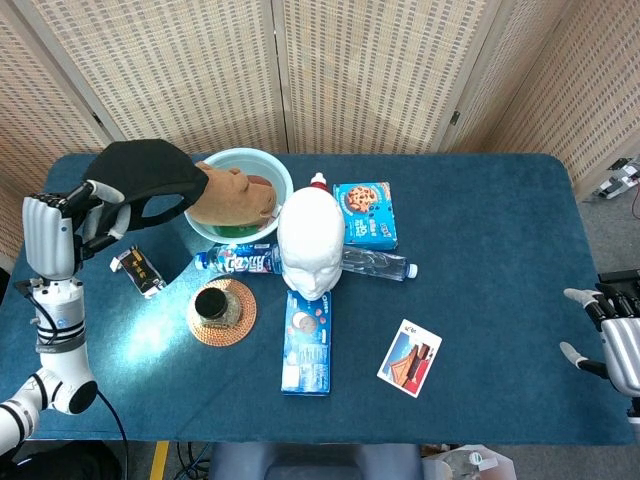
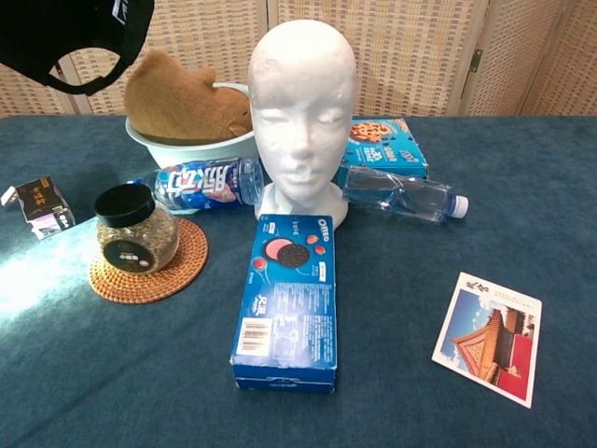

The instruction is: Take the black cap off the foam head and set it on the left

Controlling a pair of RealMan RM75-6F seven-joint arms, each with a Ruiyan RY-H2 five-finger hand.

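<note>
Holding cap (image 1: 146, 176) aloft at far left, left hand (image 1: 52, 232) pinches back edge; foam head (image 1: 310, 243) bare, mid-table. Right hand (image 1: 615, 345) idle at right edge, fingers apart, empty. Risk: thin edge pinch may slip, cap dropping onto small box (image 1: 137, 271) or catching bowl (image 1: 262, 166) rim

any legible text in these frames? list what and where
"OREO" on the blue cookie box lying in front of the foam head.
Large white characters on the blue-labelled bottle: not clear enough to read.
Chocolate-chip cookie box: print too small.
Postcard: small dark characters at its top corner, unreadable.
Small black box: gold characters, blurred.
Jar label: unreadable.
Black cap: white mark, cut off.
</note>
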